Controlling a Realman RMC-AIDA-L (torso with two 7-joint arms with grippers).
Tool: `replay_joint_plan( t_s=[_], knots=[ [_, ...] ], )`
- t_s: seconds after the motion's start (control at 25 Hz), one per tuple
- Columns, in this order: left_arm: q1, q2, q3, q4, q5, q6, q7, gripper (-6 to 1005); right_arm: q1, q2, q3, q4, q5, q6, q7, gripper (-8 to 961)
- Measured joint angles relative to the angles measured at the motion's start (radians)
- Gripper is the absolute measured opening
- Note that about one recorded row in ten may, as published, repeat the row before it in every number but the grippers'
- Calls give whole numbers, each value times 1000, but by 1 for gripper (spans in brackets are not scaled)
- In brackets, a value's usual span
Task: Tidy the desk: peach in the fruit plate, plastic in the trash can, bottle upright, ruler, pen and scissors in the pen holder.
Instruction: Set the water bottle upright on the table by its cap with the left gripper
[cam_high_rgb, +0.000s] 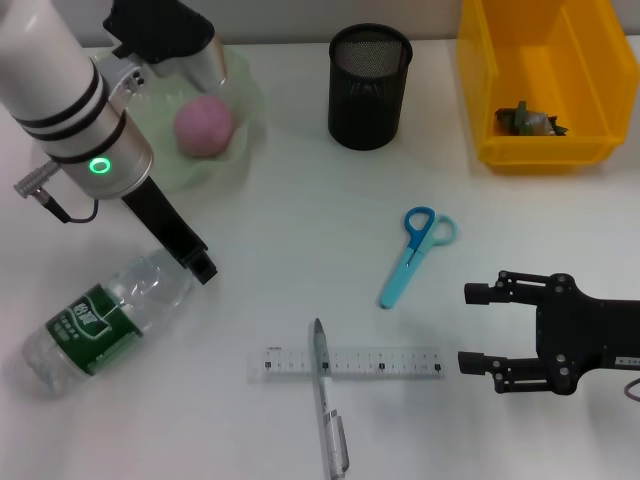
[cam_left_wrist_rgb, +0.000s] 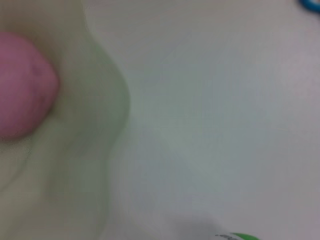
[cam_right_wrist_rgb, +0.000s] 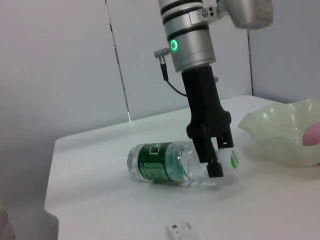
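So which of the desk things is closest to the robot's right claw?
The ruler. Its end lies just beside the open right claw, nearer than the blue scissors or the pen lying across it.
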Motion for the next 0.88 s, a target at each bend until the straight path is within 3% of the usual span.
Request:
replay_joint_plan(
  t_s=[0.4,0.88],
  knots=[
    [45,4,-12,132,-86,42,34,449,0,0,0,1,-2,-2,0,780],
    [74,7,-146,227,-183,105,110,449,0,0,0,0,-4,-2,0,779]
  ],
)
